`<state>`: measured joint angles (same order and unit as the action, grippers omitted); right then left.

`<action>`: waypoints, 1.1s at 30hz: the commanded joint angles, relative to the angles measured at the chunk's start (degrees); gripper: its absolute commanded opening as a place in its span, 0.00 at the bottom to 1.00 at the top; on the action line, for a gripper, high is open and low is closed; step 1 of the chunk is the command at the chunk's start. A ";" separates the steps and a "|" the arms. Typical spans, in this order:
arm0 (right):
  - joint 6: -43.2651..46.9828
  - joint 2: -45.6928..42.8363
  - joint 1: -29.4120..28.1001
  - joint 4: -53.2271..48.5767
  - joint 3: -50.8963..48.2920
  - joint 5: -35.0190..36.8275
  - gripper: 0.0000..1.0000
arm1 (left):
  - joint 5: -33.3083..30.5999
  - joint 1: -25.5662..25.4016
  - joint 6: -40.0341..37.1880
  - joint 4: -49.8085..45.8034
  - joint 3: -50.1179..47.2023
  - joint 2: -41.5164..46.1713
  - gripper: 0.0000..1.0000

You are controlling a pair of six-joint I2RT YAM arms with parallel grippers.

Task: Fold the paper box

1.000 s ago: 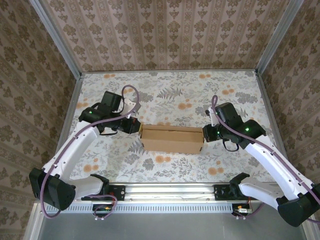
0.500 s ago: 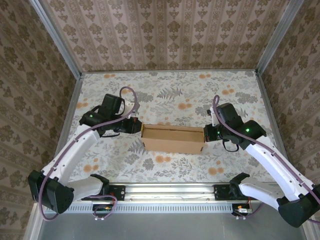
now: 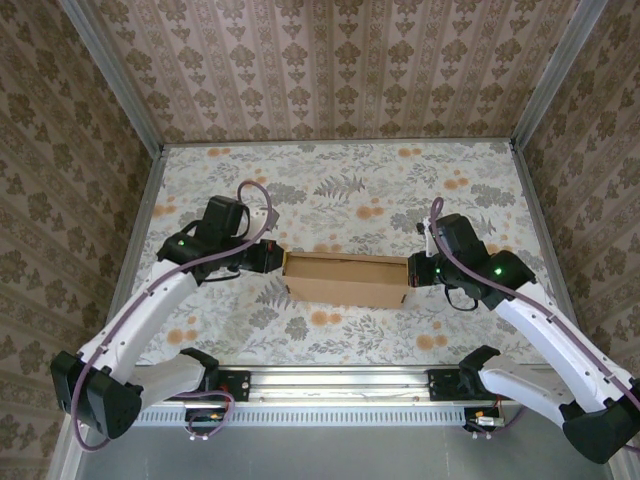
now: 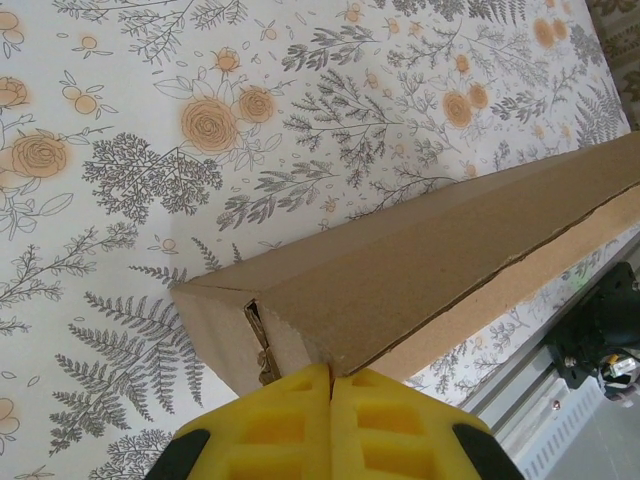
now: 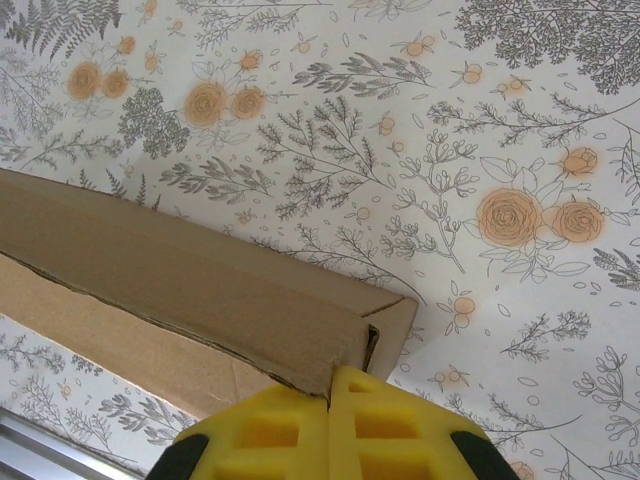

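Paper box (image 3: 345,281) lying mid-worktop (image 3: 340,190), long axis left to right, flat on the floral surface. Plain brown cardboard, no print. Near long wall facing the arm bases, well clear of the rail (image 3: 340,384) at the near edge. Thin darker strip along the far rim from above; can't tell if the top is open or closed.

Left claw (image 3: 274,257) butted against the box's left end, right claw (image 3: 411,270) against the right end. Box between the two, touching both.

From the left wrist: left pads (image 4: 270,425), yellow, pressed together with no gap along the seam, tips right at the lower corner of the box end. Folded flap edge tucked in at that corner, ragged card visible inside. Long crease line running down the side wall toward the far end. Can't tell whether nipping a sliver of cardboard or just touching it.

From the right wrist: much the same, mirrored. Right pads (image 5: 400,430), yellow, closed on each other, tips at the box's end corner. End flap standing slightly off the side wall, dark slit between the two. Long wall running off to the left, seam along its lower part. Again can't tell whether any card is caught between the pads.
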<state>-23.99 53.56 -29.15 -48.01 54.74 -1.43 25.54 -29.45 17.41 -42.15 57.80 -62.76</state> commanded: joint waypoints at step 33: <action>-6.44 -3.37 -1.27 -0.47 -7.02 0.50 0.00 | -3.83 -4.54 0.33 -3.55 -5.46 1.06 0.00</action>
<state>-33.89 50.28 -29.69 -43.64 50.41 -0.75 21.52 -33.04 17.41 -41.47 54.33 -61.32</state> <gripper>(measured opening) 0.064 0.043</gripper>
